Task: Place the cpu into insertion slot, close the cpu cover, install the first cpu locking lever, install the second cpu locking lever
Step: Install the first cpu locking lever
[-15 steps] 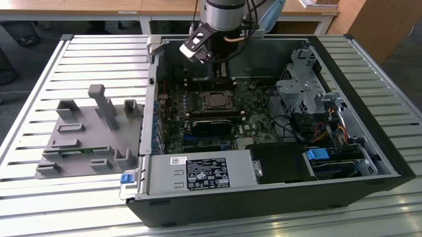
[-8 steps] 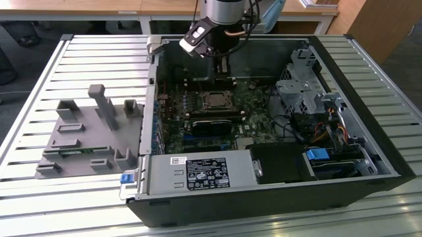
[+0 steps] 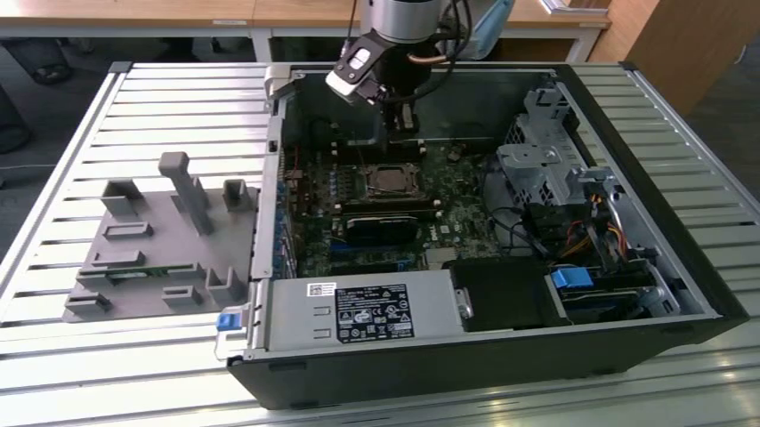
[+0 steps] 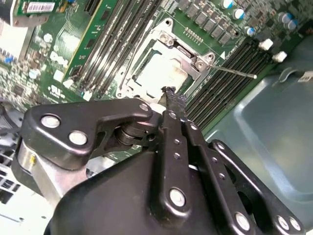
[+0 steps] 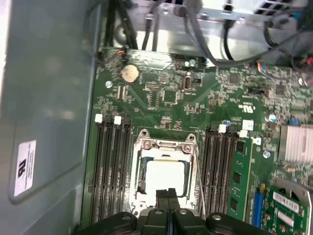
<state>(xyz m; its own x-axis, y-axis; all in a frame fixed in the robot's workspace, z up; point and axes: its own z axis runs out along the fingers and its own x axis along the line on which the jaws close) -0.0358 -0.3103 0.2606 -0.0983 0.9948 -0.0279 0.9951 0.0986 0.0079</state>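
In the first wrist view the gripper [image 5: 168, 196], shut with nothing held, is placed just over one edge of the cpu [image 5: 165, 177], which is seated in the insertion slot [image 5: 139, 182] under the cpu cover [image 5: 164, 146], a thin locking lever [image 5: 199, 181] running alongside.

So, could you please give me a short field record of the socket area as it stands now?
cpu: seated in the insertion slot
cpu cover: down flat, framing the cpu
locking lever: thin rod beside the insertion slot, latching unclear
gripper: shut, tips over the cpu cover's edge
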